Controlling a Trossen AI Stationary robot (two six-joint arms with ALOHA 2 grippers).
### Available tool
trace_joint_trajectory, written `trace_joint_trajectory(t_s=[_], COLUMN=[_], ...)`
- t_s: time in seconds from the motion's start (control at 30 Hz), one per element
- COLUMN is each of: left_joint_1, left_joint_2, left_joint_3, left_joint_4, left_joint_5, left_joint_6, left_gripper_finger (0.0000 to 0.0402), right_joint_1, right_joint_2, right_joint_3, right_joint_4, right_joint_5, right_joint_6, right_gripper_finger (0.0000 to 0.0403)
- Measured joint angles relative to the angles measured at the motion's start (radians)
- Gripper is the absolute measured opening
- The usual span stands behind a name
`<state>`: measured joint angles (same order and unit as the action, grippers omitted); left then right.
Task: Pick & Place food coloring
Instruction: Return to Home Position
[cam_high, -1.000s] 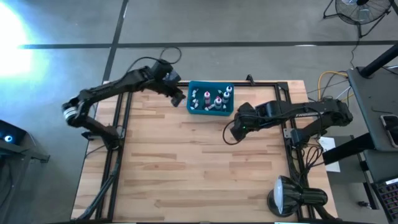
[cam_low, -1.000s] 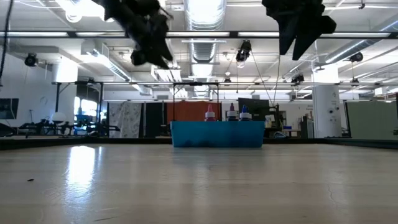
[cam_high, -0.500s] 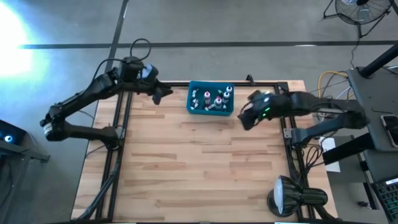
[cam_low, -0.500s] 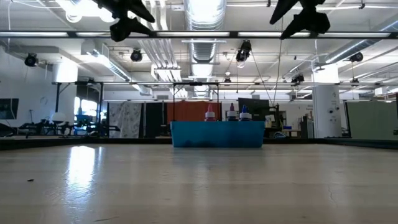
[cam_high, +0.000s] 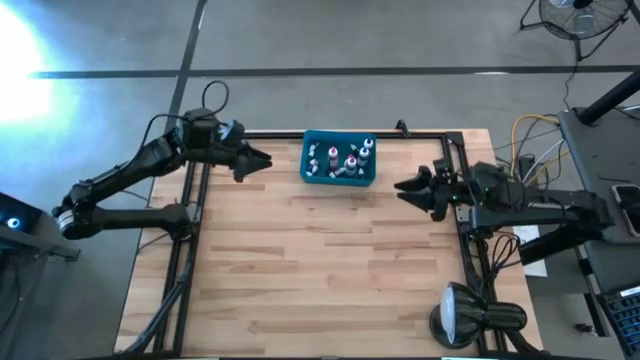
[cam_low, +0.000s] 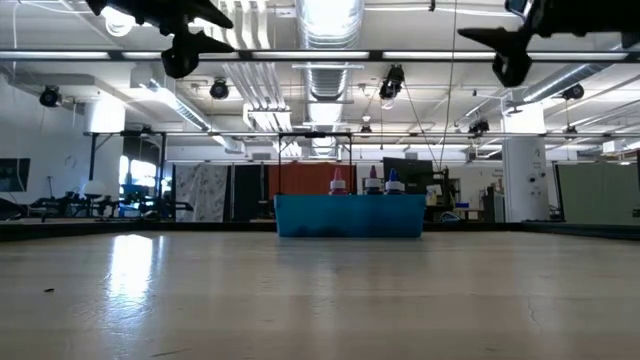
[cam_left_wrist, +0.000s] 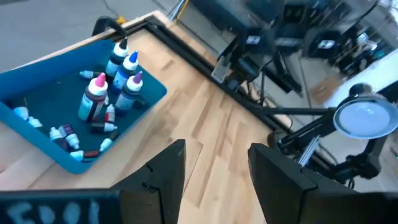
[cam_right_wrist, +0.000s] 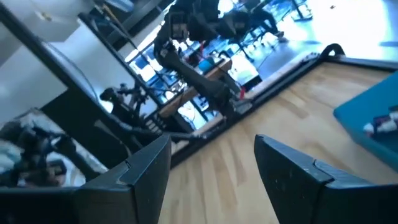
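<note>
We are finding left gripper (cam_high: 262, 160) and right gripper (cam_high: 402, 186) parted, empty | food coloring bottles (cam_high: 350, 160) sitting in teal bin (cam_high: 306, 160) | risk (judged): homing sweep clipping bin.

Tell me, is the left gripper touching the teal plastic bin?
Apart. The high view shows bare wooden table between the open left gripper and the left wall of the teal plastic bin.

Stuff you can't really see here
Low view: the bin (cam_low: 350, 215) wall hides the food coloring (cam_low: 371, 181) bar three tops. Right wrist view cuts the bin off at the edge. From above they're too tiny to count.
</note>
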<state>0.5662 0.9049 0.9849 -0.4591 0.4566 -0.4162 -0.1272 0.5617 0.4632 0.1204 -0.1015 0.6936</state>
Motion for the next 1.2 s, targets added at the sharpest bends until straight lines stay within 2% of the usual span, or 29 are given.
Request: trace_joint_trajectory(t_s=[0.17,0.4,0.67,0.83,0.93,1.2], left_joint_1=[-0.021,-0.039,-0.075,-0.075,-0.075,-0.075], left_joint_2=[-0.082,-0.220,-0.369,-0.420,-0.436,-0.429], left_joint_3=[-0.093,-0.254,-0.509,-0.672,-0.752,-0.968], left_joint_4=[0.114,0.332,0.637,0.820,0.834,0.823], left_joint_5=[-0.001,-0.004,-0.004,-0.004,-0.005,-0.005], left_joint_6=[-0.030,-0.082,-0.164,-0.225,-0.234,-0.236], left_gripper_finger=[0.0152,0.0152,0.0152,0.0152,0.0152,0.0152], right_joint_1=[0.000,0.000,0.000,0.000,0.000,0.000], right_joint_2=[-0.095,-0.190,-0.308,-0.366,-0.373,-0.344], right_joint_3=[-0.130,-0.241,-0.347,-0.412,-0.452,-0.454], right_joint_4=[0.019,0.024,0.112,0.102,0.097,-0.033], right_joint_5=[-0.011,0.007,0.115,0.233,0.239,0.239], right_joint_6=[-0.006,-0.074,-0.186,-0.206,-0.200,-0.198], right_gripper_finger=[0.0224,0.0224,0.0224,0.0224,0.0224,0.0224])
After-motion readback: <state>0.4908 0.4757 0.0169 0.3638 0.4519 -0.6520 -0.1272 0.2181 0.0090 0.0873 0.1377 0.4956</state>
